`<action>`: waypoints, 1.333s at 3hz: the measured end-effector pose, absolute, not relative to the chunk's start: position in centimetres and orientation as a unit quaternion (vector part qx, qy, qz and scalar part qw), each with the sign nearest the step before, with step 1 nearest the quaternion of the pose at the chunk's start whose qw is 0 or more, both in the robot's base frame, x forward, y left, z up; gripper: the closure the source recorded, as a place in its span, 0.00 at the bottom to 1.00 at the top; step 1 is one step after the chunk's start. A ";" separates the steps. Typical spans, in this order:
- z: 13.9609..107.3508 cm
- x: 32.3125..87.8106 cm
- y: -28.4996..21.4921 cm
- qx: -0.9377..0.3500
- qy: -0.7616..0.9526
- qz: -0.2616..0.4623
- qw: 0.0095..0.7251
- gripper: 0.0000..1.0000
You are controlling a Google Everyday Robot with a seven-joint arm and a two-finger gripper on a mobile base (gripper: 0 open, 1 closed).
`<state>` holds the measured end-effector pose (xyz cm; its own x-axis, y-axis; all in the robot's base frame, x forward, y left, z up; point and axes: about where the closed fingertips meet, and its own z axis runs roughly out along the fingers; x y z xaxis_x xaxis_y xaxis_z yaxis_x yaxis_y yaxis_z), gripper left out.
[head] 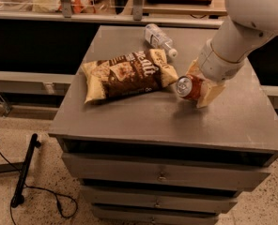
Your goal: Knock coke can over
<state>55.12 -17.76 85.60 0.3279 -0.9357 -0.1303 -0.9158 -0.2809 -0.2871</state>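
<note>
The coke can (187, 87) is tipped over, its silver top facing the camera, at the middle right of the grey cabinet top (129, 118). My gripper (200, 86) is around the can, with one cream finger (209, 93) on its right side and the other behind it to the left. The can lies just to the right of the brown chip bag (127, 74). The white arm comes down from the upper right.
A clear plastic water bottle (160, 39) lies on its side at the back of the cabinet top. Drawers are below the front edge. A black pole and cable (24, 172) lie on the floor at the left. Shelving runs behind.
</note>
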 end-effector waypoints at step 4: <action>88.5 56.2 -17.7 -0.785 0.587 -0.069 0.185 0.00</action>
